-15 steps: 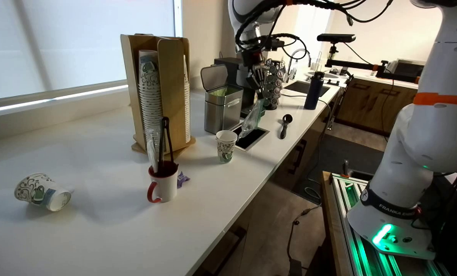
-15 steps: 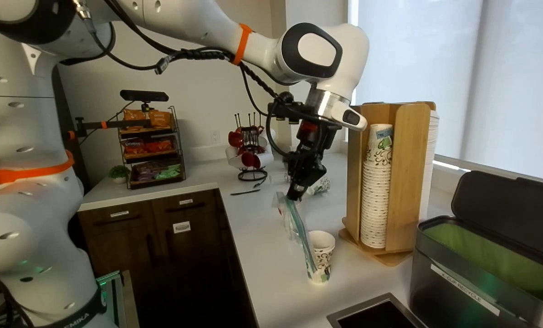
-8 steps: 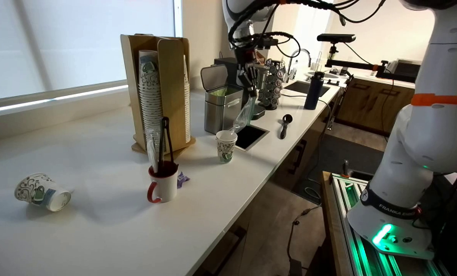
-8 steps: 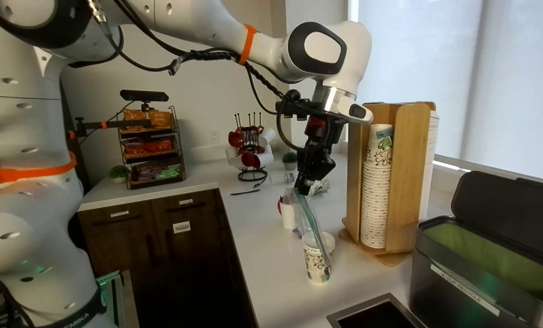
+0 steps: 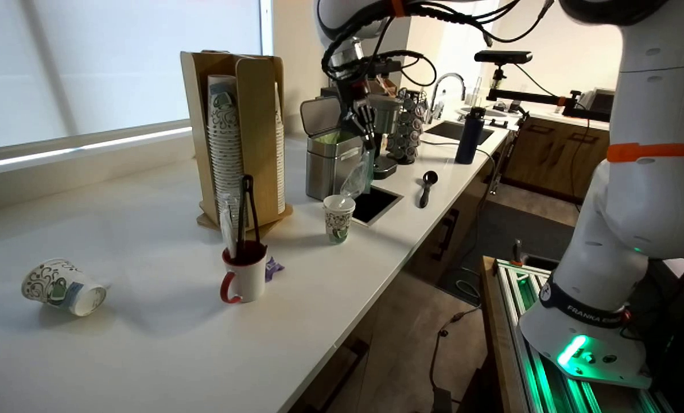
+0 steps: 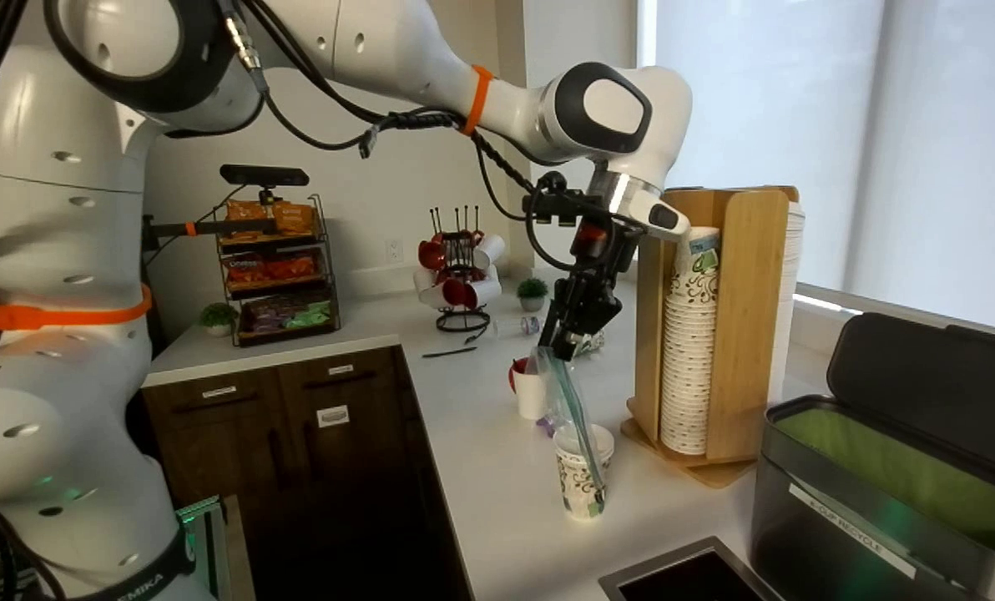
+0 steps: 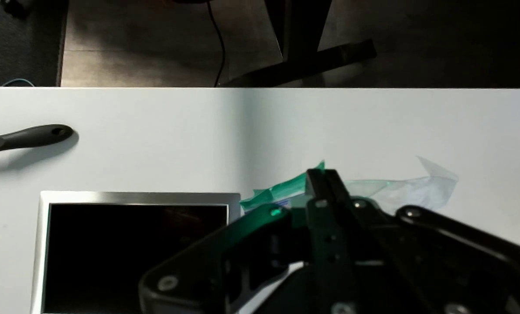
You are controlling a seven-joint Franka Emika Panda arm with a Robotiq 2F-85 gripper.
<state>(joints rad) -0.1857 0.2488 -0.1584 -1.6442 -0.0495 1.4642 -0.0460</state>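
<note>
My gripper (image 7: pixel 322 172) is shut on a clear plastic bag (image 7: pixel 401 192) with a green strip along one edge. In the wrist view the bag sticks out on both sides of the fingertips, and its green end is beside the corner of a metal-framed opening (image 7: pixel 142 198). In both exterior views the gripper (image 5: pixel 369 144) (image 6: pixel 558 351) points down and the bag (image 5: pixel 358 176) (image 6: pixel 575 409) hangs below it. A patterned paper cup (image 5: pixel 338 222) (image 6: pixel 579 488) stands upright close by the bag; I cannot tell whether they touch.
A metal bin (image 5: pixel 331 172) (image 6: pixel 798 509) with its lid up stands behind the opening. A wooden cup holder (image 5: pixel 256 137) (image 6: pixel 748 334) is near. A white-and-red mug (image 5: pixel 250 281), a tipped paper cup (image 5: pixel 61 287) and a black scoop (image 5: pixel 426 189) (image 7: pixel 33 137) are on the counter.
The gripper and the hanging bag have moved toward the window side of the counter, leftward in one exterior view and slightly right in the other. The grip on the bag looks unchanged.
</note>
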